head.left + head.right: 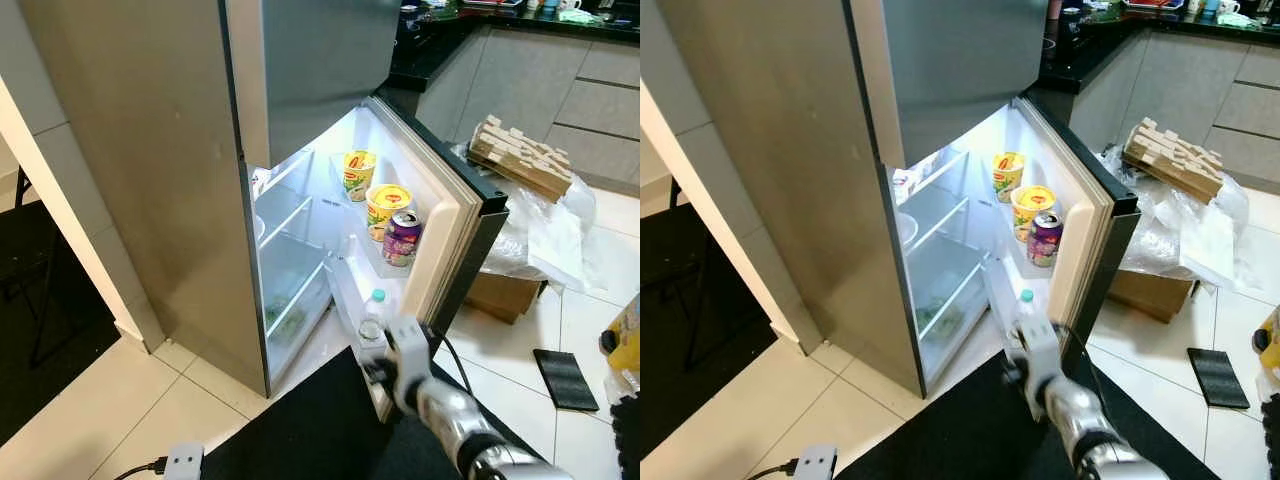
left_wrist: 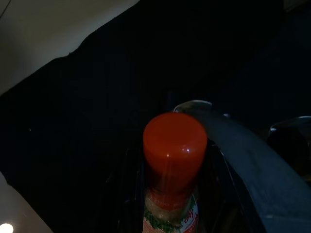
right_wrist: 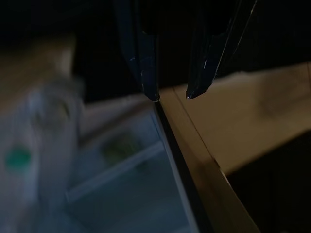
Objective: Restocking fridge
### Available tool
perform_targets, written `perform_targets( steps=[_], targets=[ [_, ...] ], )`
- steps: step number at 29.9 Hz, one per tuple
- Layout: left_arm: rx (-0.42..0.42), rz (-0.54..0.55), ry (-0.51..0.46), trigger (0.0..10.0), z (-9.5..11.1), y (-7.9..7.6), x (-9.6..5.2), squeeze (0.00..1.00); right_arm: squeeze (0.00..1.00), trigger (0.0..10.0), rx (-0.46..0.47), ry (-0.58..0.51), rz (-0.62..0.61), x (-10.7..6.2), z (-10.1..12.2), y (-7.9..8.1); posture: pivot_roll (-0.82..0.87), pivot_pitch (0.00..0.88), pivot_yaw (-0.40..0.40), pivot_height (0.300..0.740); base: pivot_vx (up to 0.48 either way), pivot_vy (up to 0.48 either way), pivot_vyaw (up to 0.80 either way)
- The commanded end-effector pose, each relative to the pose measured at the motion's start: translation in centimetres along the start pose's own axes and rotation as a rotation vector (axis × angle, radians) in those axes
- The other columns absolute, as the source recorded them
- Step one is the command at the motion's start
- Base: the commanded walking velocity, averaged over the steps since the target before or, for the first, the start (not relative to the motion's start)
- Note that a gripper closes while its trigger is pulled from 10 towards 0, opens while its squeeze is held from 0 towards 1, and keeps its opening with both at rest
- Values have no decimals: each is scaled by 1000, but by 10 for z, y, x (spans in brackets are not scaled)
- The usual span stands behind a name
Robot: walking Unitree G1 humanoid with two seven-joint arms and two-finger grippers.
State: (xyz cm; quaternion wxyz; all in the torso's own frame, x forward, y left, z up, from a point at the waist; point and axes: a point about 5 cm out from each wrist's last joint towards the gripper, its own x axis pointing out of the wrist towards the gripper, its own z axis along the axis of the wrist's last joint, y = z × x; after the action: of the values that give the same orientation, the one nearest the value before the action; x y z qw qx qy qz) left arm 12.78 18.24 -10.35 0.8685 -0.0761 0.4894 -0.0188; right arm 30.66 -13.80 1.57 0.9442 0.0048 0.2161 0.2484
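The grey fridge [image 1: 150, 150] stands with its lower door [image 1: 452, 225] swung open and the inside lit. The door's upper shelf holds two yellow cups [image 1: 358, 174] and a purple can [image 1: 402, 237]. A clear water bottle with a green cap [image 1: 374, 314] stands in the door's lower shelf. My right arm reaches up to that shelf, its wrist right beside the bottle. In the right wrist view my right gripper [image 3: 172, 94] is open with nothing between its fingers, close to the door's edge. My left gripper [image 2: 172, 196] hangs in the dark, shut on a red-capped bottle [image 2: 174, 145].
A black mat [image 1: 300, 440] lies in front of the fridge. Right of the door are a cardboard box [image 1: 500, 295], plastic bags [image 1: 545, 235] and a wooden rack [image 1: 520, 155]. A black pad [image 1: 565, 378] lies on the tiles; my left arm's white wrist camera mount shows at the bottom left.
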Motion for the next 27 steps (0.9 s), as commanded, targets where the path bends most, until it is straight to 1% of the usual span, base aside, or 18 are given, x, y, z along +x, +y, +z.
perform_targets(
  steps=[1, 2, 3, 4, 5, 8, 10, 11, 13, 14, 15, 16, 20, 23, 24, 25, 27],
  targets=[
    [23, -13, 19, 10000, -9, 1, -3, 0, 0, 10000, -13, -44, 18, 4, 12, 1, -40, 43, -5, 740, 0, 0, 0],
    [26, -15, 20, 10000, -12, 1, -4, 0, 0, 10000, -28, -62, 23, 6, 19, 2, -38, 50, -6, 740, 0, 0, 0],
    [26, -15, 20, 10000, -12, 1, -4, 0, 0, 10000, -28, -62, 23, 6, 19, 2, -38, 50, -6, 740, 0, 0, 0],
    [28, -17, 24, 10000, -17, 3, -6, 0, 0, 10000, -95, -81, 10, 10, 33, 1, -29, 83, -6, 740, 0, 0, 0],
    [28, -17, 26, 10000, -19, 4, -7, 0, 0, 10000, -112, -85, 3, 11, 37, 0, -29, 83, -6, 740, 0, 0, 0],
    [29, -19, 29, 10000, -24, 5, -9, 0, 0, 10000, -124, -97, -2, 11, 40, -1, -20, 105, -5, 740, 0, 0, 0],
    [37, -25, 37, 10000, -31, 6, -12, 0, 0, 10000, -141, -143, -41, 13, 58, -7, 0, 160, -1, 740, 0, 0, 0],
    [40, -28, 38, 10000, -33, 7, -13, 0, 0, 10000, -145, -160, -51, 13, 64, -8, 0, 160, -1, 740, 0, 0, 0],
    [40, -28, 38, 10000, -33, 7, -13, 0, 0, 10000, -145, -160, -51, 13, 64, -8, 0, 160, -1, 740, 0, 0, 0],
    [50, -35, 30, 10000, -32, 8, -14, 0, 0, 10000, -151, -199, -83, 14, 82, -14, 12, 200, 1, 740, 0, 0, 0],
    [50, -35, 30, 10000, -32, 8, -14, 0, 0, 10000, -151, -199, -83, 14, 82, -14, 12, 200, 1, 740, 0, 0, 0],
    [57, -42, 15, 10000, -30, 9, -14, 0, 0, 10000, -167, -218, -110, 15, 94, -17, 14, 218, 2, 740, 0, 0, 0],
    [62, -51, -2, 10000, -27, 9, -13, 0, 0, 10000, -186, -221, -145, 15, 101, -21, 24, 243, 1, 740, 0, 0, 0],
    [65, -54, -8, 10000, -26, 8, -13, 0, 0, 10000, -195, -218, -161, 14, 103, -23, 30, 258, 1, 740, 0, 0, 0],
    [68, -59, -15, 10000, -24, 7, -13, 0, 0, 10000, -203, -205, -195, 13, 103, -27, 37, 270, 2, 740, 0, 0, 0],
    [68, -59, -15, 10000, -24, 7, -13, 0, 0, 10000, -203, -205, -195, 13, 103, -27, 37, 270, 2, 740, 0, 0, 0],
    [70, -66, -26, 10000, -24, 5, -13, 0, 0, 10000, -211, -170, -267, 10, 100, -36, 44, 284, 3, 740, 0, 0, 0]
  ],
)
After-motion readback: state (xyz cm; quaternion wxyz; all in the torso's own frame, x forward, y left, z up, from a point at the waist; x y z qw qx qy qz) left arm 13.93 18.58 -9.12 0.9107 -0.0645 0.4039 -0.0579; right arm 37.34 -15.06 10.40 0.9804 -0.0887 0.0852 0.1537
